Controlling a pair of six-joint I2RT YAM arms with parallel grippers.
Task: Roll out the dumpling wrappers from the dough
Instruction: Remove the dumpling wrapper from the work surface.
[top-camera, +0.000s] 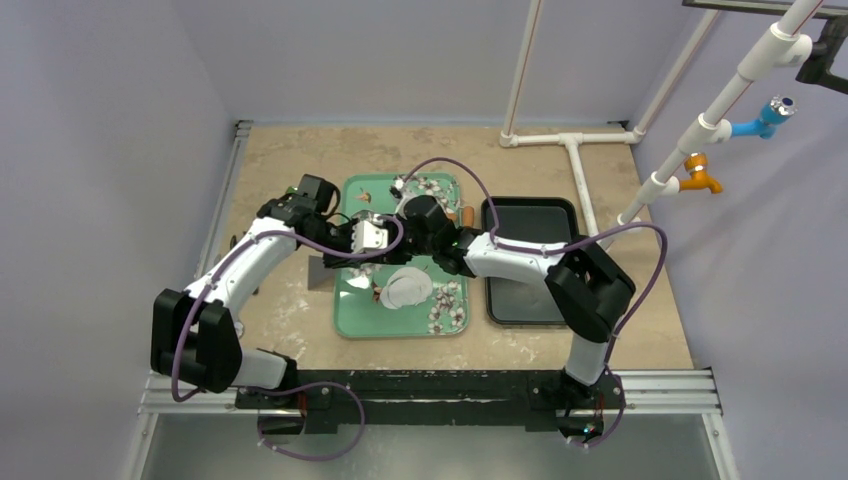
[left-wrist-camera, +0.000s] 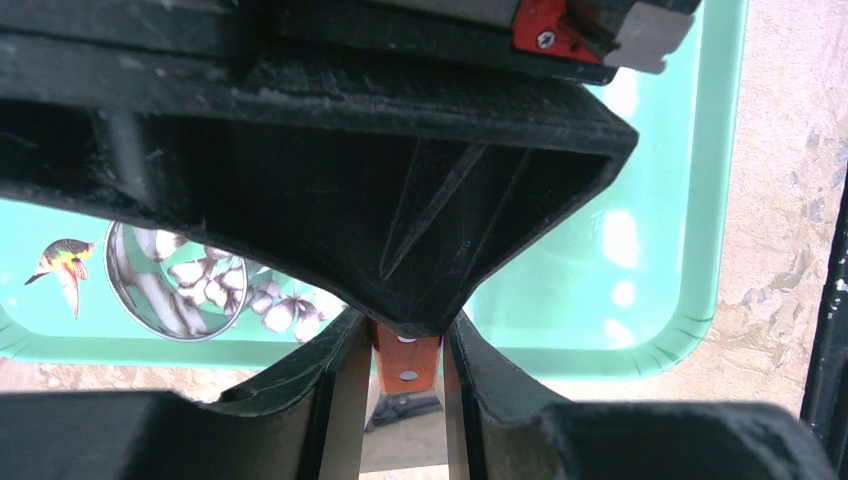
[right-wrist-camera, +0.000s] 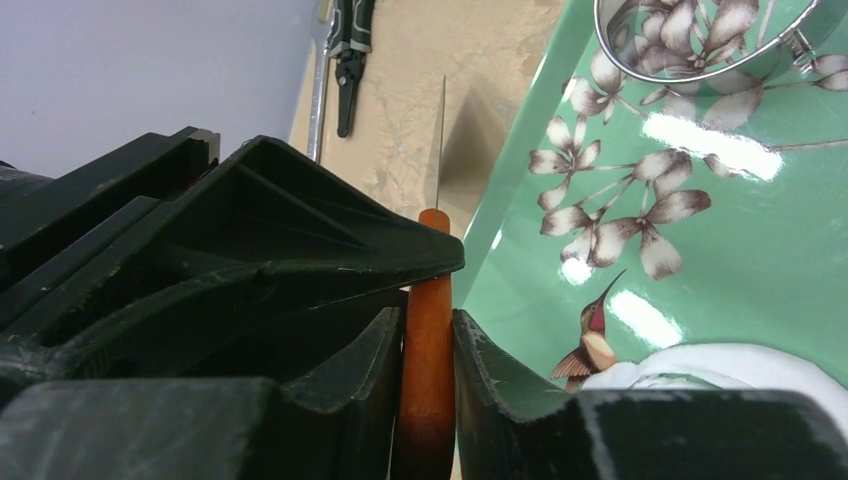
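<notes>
Both grippers meet over the green flowered tray on one tool, a metal scraper with an orange-brown wooden handle. My right gripper is shut on that handle, and the thin blade runs away edge-on. My left gripper is shut on the riveted end of the same handle. From above, the left gripper and the right gripper sit close together. The dough, a flattish white round, lies on the tray just in front of them, and shows at the right wrist view's corner as dough. Separate dumpling wrappers are out of view.
A round metal ring cutter rests on the tray, also in the right wrist view as the cutter. A black tray sits to the right of the green one. Pliers lie at the table's left edge. White pipes run along the back right.
</notes>
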